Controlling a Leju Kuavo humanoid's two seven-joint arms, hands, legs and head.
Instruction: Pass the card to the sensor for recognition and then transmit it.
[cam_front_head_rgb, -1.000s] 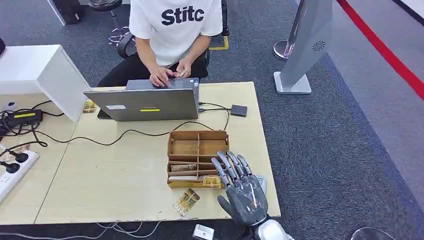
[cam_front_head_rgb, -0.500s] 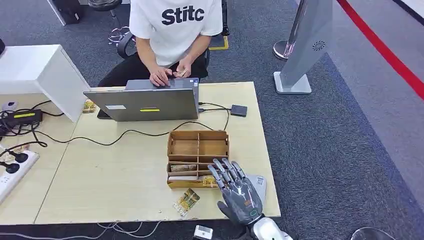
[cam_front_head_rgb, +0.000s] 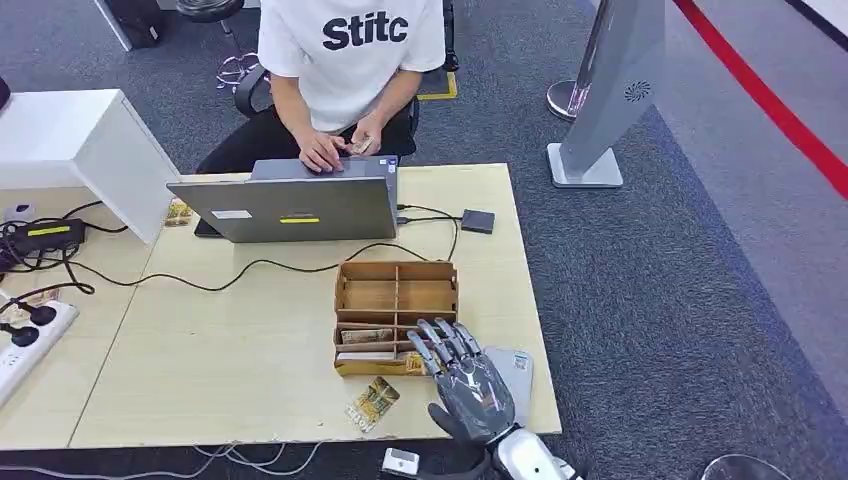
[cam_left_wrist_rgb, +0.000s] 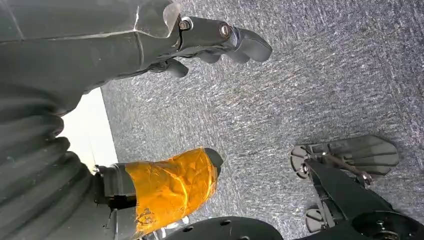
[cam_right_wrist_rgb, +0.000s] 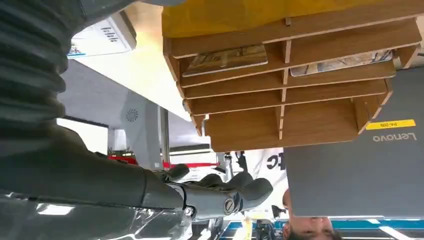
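Right hand (cam_front_head_rgb: 468, 382) hovers palm-down with fingers spread beside the slotted wooden box (cam_front_head_rgb: 396, 316), above a flat grey sensor (cam_front_head_rgb: 515, 366).

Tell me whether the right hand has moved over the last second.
Yes. The right hand has slid toward the table's near edge and slightly left, judged against the wooden organizer; its fingertips now reach further left over the front compartments.

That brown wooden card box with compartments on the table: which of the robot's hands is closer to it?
The right hand. It hovers at the near right corner of the brown wooden compartment box. The left hand hangs beside the body over grey carpet.
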